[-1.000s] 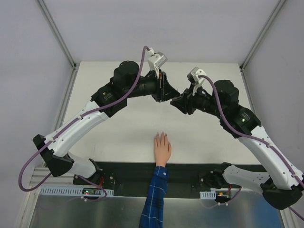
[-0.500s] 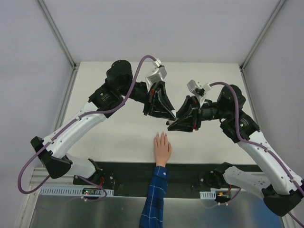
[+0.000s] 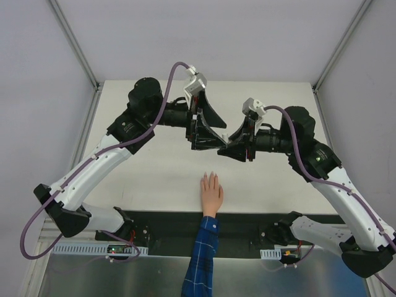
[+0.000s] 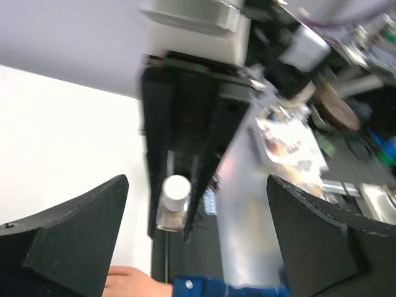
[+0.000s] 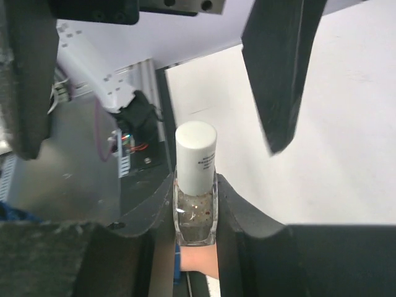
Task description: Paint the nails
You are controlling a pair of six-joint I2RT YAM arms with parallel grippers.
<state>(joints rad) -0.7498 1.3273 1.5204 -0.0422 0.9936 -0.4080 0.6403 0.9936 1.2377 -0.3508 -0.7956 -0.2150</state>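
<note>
One white-capped bottle, visible only in wrist views, sits clamped in right hand. Left hand gapes wide, empty.

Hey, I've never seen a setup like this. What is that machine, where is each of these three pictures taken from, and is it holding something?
It is a robot with two jointed arms bolted at the near edge of a white table, each ending in a two-finger gripper. The wide picture comes from a fixed camera above and behind the arms; the other two come from small cameras on each wrist. Lying flat on the table is a mannequin hand in a blue plaid sleeve; its nails are too small to make out. The right gripper is shut on a small nail polish bottle with a white cap. The left gripper faces it, jaws wide open, holding nothing.
</note>
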